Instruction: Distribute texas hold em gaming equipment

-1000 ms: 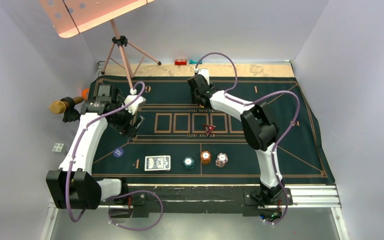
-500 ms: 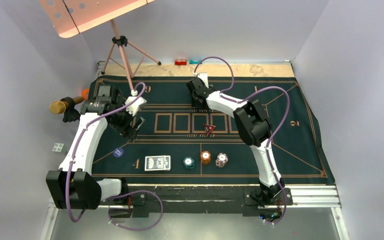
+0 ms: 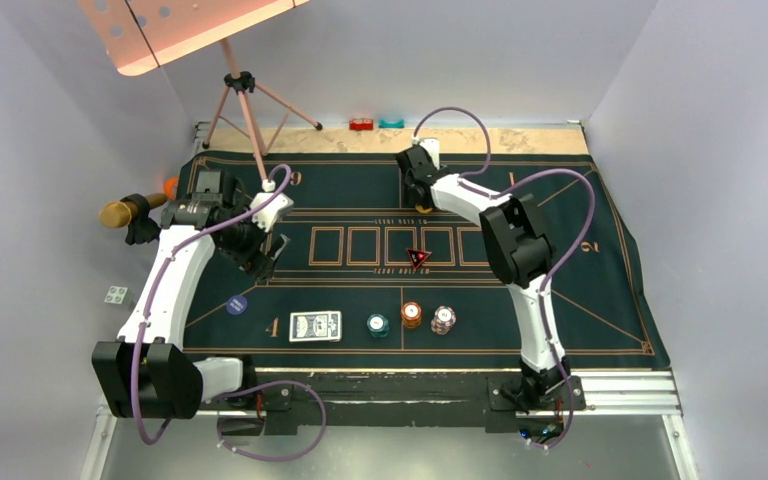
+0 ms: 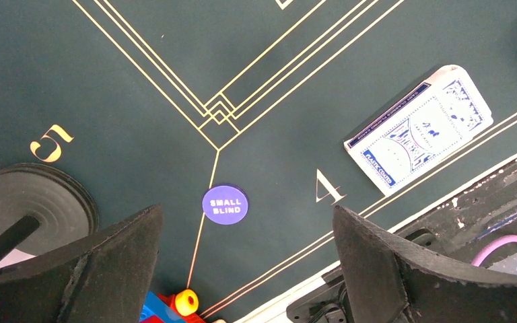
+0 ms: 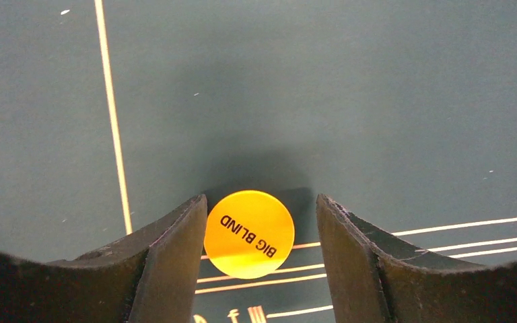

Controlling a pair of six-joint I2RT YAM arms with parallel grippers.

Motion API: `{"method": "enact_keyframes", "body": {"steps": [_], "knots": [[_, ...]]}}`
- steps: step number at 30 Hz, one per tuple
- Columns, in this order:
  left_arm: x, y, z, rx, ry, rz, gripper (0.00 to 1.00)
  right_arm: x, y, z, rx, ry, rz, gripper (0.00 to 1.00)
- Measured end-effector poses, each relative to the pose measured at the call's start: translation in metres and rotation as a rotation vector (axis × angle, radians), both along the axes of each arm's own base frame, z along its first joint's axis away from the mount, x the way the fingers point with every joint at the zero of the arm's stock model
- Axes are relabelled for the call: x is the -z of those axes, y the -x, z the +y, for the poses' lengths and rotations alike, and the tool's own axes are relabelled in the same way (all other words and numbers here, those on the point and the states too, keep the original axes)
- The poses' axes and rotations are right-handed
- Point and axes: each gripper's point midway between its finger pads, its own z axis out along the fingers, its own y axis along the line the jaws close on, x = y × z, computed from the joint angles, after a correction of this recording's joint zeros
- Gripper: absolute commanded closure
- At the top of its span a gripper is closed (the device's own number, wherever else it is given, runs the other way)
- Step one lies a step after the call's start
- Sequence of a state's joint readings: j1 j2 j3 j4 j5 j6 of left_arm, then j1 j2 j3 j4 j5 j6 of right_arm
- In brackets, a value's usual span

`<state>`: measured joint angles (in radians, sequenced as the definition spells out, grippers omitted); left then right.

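— Toward the far edge of the felt mat [image 3: 610, 300], about midway along it, what is seen between the fingers of the right hand [image 5: 261, 198]?
— A yellow disc [image 5: 249, 234] marked BIG BLIND is seen lying on the felt. The hand is set partly open astride it. One finger is right at the disc's rim, though contact cannot be told, and a clear gap is shown at the other finger.
— And the left hand [image 3: 270, 252]?
— It is spread wide, with nothing gripped, above the left part of the mat.
— Where is the other equipment laid?
— A blue disc [image 4: 225, 204] marked SMALL BLIND is set on a gold line near the mat's near left corner. The card deck [image 3: 316, 326] is laid by the near edge. The teal chips [image 3: 378, 324], orange chips [image 3: 412, 315] and white-red chips [image 3: 444, 320] are lined up to its right. The red triangle marker [image 3: 418, 258] is placed at the mat's middle.
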<state>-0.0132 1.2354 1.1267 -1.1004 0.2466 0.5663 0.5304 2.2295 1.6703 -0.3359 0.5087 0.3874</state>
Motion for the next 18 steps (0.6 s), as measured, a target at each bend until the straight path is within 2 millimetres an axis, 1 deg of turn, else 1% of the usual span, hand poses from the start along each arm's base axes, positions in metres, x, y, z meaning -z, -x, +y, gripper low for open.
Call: {"method": "enact_keyframes", "body": {"steps": [3,5,7,10,12,15,17,18], "knots": [[0.0,0.0,0.0,0.0,-0.001,0.0,0.0,-0.001,-0.003,-0.008,0.01,0.0,-0.004,0.31],[0.0,-0.001,0.0,-0.001,-0.003,-0.002,0.0,-0.003,0.001,-0.013,0.01,0.006,0.0,0.27],[0.0,-0.001,0.001,0.0,-0.007,-0.004,0.0,-0.007,0.012,-0.016,0.004,0.011,0.007,0.24],[0.0,-0.001,0.002,0.0,-0.009,-0.005,0.0,-0.024,0.03,-0.015,-0.016,0.004,-0.004,0.21],[0.0,-0.001,0.002,-0.001,-0.012,-0.004,0.0,-0.044,0.043,-0.009,-0.04,-0.01,-0.03,0.2],[0.0,-0.001,0.003,-0.002,-0.016,-0.003,0.0,-0.07,0.061,0.008,-0.09,-0.04,-0.079,0.2],[0.0,-0.001,0.003,-0.002,-0.019,-0.002,0.0,-0.077,0.076,0.023,-0.134,-0.057,-0.098,0.2],[0.0,-0.001,0.004,-0.002,-0.02,-0.002,0.0,-0.076,0.085,0.03,-0.16,-0.065,-0.102,0.2]]}}
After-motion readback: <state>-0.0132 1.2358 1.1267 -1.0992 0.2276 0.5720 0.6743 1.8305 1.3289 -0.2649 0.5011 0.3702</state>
